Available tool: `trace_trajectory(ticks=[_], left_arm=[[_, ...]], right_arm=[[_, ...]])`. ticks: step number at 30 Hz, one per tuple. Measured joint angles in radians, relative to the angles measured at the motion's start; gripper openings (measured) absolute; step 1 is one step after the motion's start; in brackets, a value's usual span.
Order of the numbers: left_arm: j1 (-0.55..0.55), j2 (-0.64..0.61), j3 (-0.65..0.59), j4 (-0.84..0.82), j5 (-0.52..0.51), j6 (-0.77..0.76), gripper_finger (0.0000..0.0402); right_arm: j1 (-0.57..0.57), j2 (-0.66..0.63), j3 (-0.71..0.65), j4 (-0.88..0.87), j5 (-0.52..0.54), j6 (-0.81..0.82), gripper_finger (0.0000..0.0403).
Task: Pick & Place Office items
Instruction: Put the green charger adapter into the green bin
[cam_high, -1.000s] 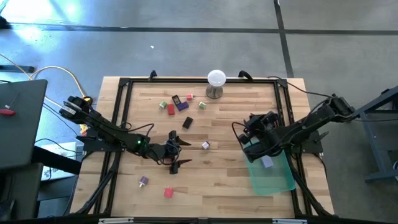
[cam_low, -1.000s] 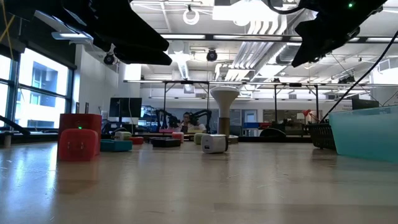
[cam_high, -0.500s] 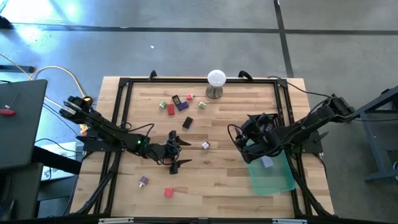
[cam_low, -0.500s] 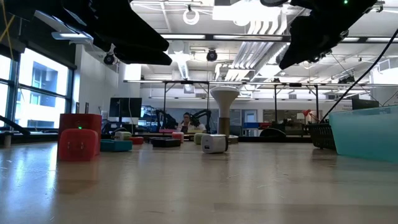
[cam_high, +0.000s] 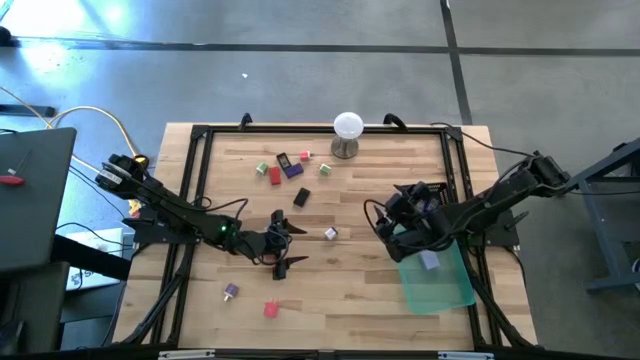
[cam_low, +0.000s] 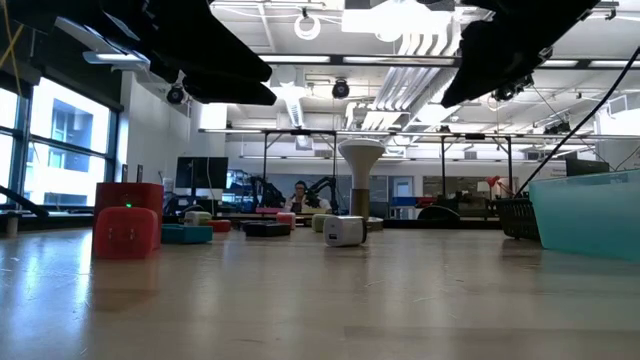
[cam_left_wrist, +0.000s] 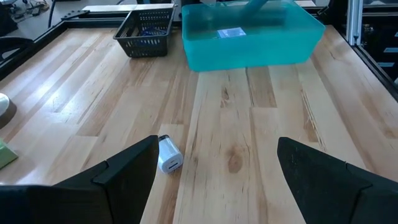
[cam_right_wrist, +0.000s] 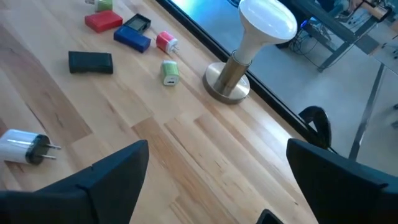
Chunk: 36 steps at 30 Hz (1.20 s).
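Barely begun: one lavender piece (cam_high: 429, 261) in the green tray (cam_high: 450, 290) by the bench's right edge, other office items (cam_high: 283, 168) scattered toward the far edge and left corner, right claw (cam_high: 385, 222) and left claw (cam_high: 281, 243) both spread, empty.

Bare wood is lying open across the frame's lower centre of the table (cam_high: 340, 290). The green tray (cam_high: 440, 280) is blocking lower right; scattered office items (cam_high: 285, 168) are crowding upper left.
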Motion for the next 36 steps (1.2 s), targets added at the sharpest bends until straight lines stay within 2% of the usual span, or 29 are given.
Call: trace_trajectory(ticks=[10, 12, 14, 18, 21, 26, 31, 36], left_arm=[[0.021, -0.030, 0.000, -0.099, 0.002, -0.024, 0.0320], [0.044, -0.067, 0.003, -0.188, 0.002, -0.064, 0.0320], [0.083, -0.107, 0.027, -0.345, 0.002, -0.096, 0.0320], [0.217, -0.176, 0.092, -0.698, 0.020, -0.183, 0.0320], [0.352, -0.197, 0.114, -0.862, 0.102, -0.271, 0.0320], [0.613, -0.202, 0.116, -0.966, 0.224, -0.431, 0.0320], [0.838, -0.202, 0.116, -0.989, 0.228, -0.471, 0.0320], [0.979, -0.202, 0.116, -0.973, 0.233, -0.470, 0.0320]], right_arm=[[0.000, 0.000, 0.000, 0.041, 0.000, -0.045, 0.0368], [0.000, 0.000, 0.000, 0.045, 0.000, -0.045, 0.0368], [0.000, 0.000, 0.000, 0.047, 0.000, -0.048, 0.0368], [0.000, 0.000, 0.000, 0.052, 0.000, -0.048, 0.0368], [0.000, 0.000, 0.000, 0.059, 0.000, -0.048, 0.0368], [-0.004, 0.000, 0.000, 0.072, 0.000, -0.048, 0.0368], [-0.009, 0.000, 0.000, 0.073, 0.000, -0.048, 0.0368], [-0.008, 0.000, 0.000, 0.073, 0.000, -0.048, 0.0368]])
